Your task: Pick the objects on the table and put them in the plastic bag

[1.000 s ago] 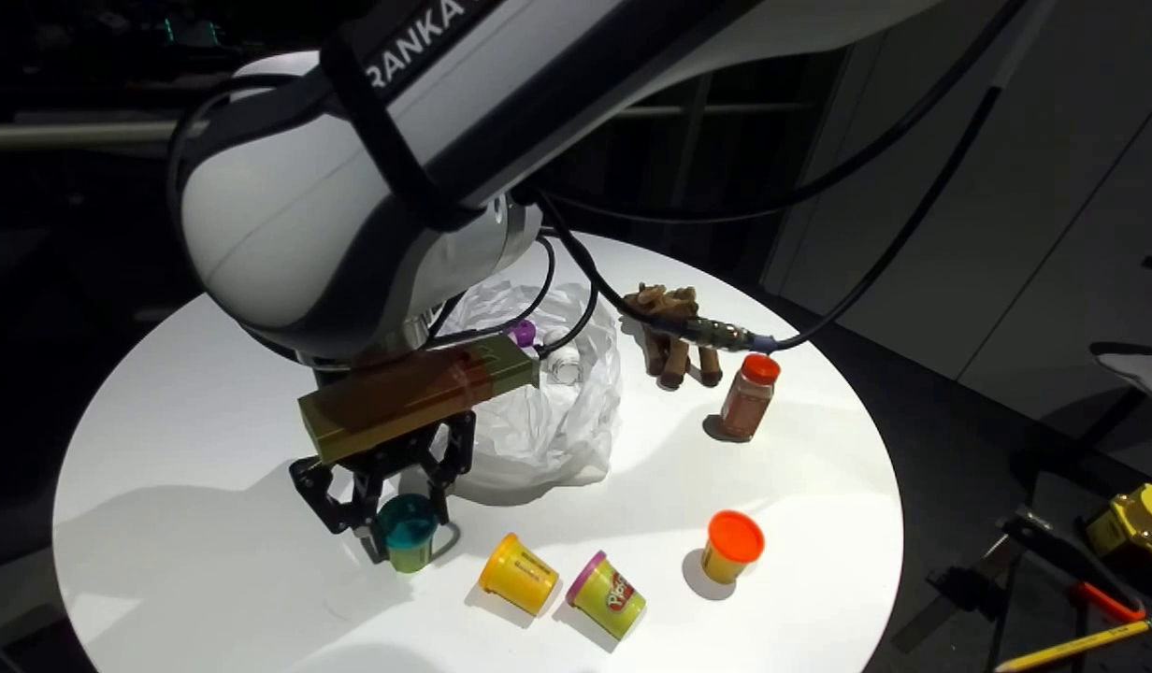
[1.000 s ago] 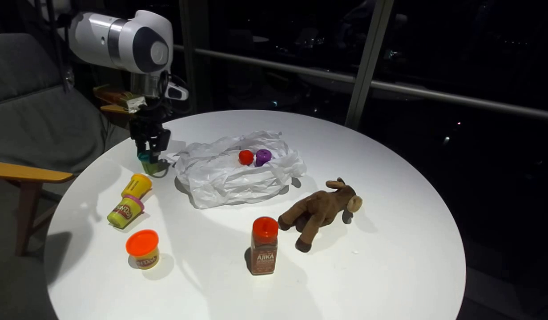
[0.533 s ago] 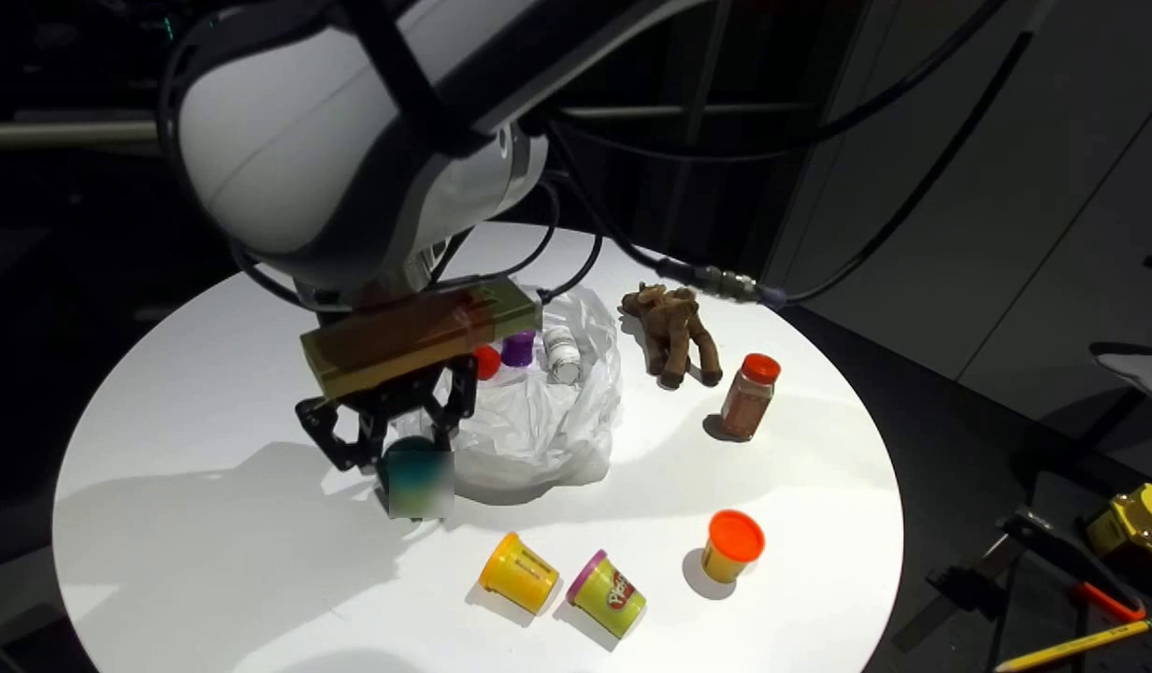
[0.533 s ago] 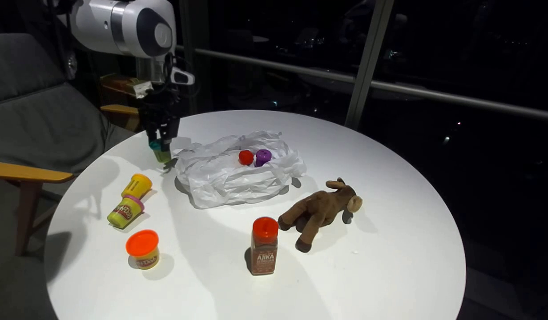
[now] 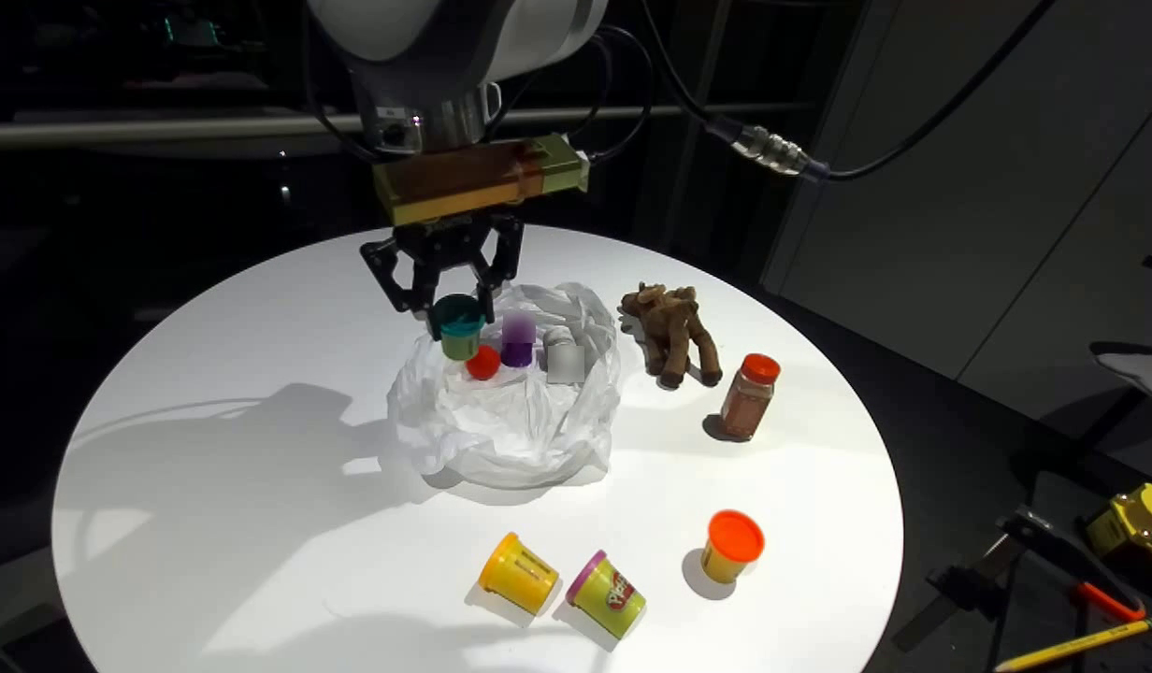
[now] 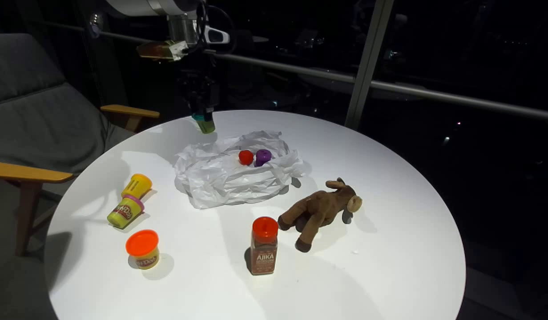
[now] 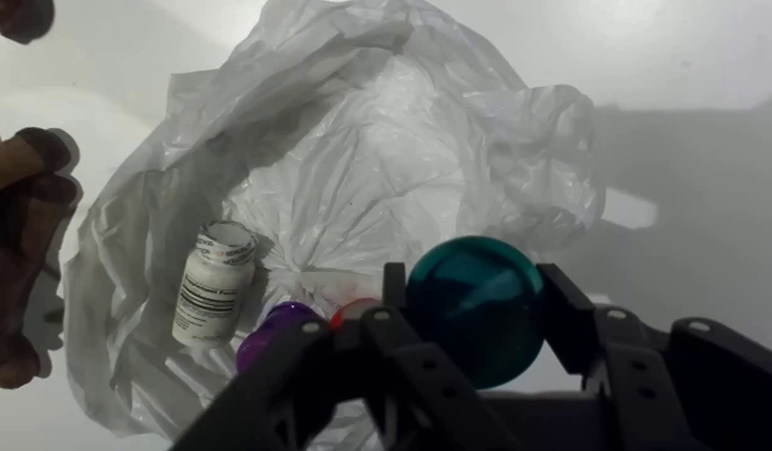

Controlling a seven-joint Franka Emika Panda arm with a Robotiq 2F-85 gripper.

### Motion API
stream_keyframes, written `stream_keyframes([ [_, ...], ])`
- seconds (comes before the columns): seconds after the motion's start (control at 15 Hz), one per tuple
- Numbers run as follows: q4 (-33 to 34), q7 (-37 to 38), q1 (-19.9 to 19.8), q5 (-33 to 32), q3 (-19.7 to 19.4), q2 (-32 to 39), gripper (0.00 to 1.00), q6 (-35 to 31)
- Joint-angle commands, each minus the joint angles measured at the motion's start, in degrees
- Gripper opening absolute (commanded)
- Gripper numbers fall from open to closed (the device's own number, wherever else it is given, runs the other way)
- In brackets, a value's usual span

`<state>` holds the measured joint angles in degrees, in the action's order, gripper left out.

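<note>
My gripper [image 5: 461,321] is shut on a teal-lidded cup [image 7: 477,300], which hangs in the air with its lid up. It is near the edge of the plastic bag [image 6: 229,191]; how far over it, I cannot tell. Inside the bag are a red piece [image 6: 246,157], a purple piece [image 6: 263,157] and a white bottle [image 7: 210,294]. On the white table [image 5: 800,486] lie a yellow cup [image 5: 520,575] and a purple-lidded cup [image 5: 606,595]. An orange-lidded cup [image 5: 733,544] and a brown-orange bottle [image 5: 749,402] stand upright. The brown plush animal [image 6: 323,209] lies beside the bag.
The bag's crumpled rim stands up in folds around its opening. A grey chair [image 6: 29,106] with a wooden armrest [image 6: 29,172] is by the table. Beyond the table's edge are a pencil [image 5: 1076,645] and a yellow tool [image 5: 1137,523].
My gripper has lifted the teal-lidded cup off the table and carried it up and across to the bag. The other objects and the bag stay where they were.
</note>
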<state>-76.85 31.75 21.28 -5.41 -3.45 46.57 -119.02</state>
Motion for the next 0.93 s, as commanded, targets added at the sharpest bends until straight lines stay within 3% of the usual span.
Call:
stream_keyframes([
  [0.0, 2.7, 0.7, -1.9, -0.4, -0.1, 3.1, 0.28, 1.0],
  [0.87, 14.2, -1.1, -6.4, 6.1, 2.8, 14.4, 0.28, 3.0],
])
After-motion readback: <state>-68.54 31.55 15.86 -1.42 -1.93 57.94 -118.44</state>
